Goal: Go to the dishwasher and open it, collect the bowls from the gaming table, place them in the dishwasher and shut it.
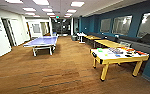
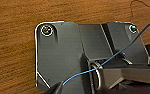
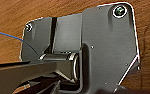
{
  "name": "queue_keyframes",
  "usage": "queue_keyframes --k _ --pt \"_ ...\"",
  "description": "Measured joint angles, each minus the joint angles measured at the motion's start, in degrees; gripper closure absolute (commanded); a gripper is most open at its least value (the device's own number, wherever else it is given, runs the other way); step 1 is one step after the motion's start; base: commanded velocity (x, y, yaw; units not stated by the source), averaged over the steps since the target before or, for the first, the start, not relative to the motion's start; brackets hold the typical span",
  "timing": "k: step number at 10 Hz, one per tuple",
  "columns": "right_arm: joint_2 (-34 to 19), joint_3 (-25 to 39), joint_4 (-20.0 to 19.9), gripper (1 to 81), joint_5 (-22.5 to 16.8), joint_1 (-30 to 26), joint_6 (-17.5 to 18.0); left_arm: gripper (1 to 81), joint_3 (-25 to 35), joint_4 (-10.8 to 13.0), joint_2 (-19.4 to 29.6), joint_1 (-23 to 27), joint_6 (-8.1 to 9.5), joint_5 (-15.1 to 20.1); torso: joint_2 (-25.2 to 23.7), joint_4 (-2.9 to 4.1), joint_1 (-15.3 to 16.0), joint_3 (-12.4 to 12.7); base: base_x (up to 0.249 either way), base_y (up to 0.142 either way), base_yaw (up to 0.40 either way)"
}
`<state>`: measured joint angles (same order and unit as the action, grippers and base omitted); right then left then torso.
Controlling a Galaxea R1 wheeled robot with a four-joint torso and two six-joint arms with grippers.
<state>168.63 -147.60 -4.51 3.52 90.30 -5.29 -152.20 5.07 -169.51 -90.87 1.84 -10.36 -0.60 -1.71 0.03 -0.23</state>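
Observation:
The gaming table (image 1: 104,59), whitish on top with a yellow edge and yellow legs, stands at the right of the head view, a short way ahead of me. Colourful game pieces (image 1: 117,51) lie spread over it. A bright green bowl (image 1: 100,50) sits near its near-left corner. A small blue thing (image 1: 117,55) lies further right on the top; I cannot tell whether it is a bowl. The dishwasher is out of view. Both wrist views look down past the robot's dark plate onto the brown wood-look floor (image 2: 13,45).
A blue table-tennis table (image 1: 42,42) stands ahead on the left. Plain yellow-topped tables (image 1: 108,43) line the teal right wall behind the gaming table. White doors run along the left wall (image 1: 1,35). Brown floor (image 1: 53,72) stretches between me and both tables.

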Motion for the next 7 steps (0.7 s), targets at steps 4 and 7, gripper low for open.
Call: queue_keyframes --k 4,7 --pt "1.4 -3.3 0.0 1.0 -0.1 -0.4 0.2 1.0 0.0 -0.2 -0.2 0.0 0.0 -0.1 0.0 0.0 0.0 0.0 0.255 0.0 0.0" --pt "1.4 -3.3 0.0 1.0 -0.1 0.0 0.2 1.0 0.0 -0.8 -0.4 0.0 0.0 -0.1 0.0 0.0 0.0 0.0 0.255 0.0 0.0"
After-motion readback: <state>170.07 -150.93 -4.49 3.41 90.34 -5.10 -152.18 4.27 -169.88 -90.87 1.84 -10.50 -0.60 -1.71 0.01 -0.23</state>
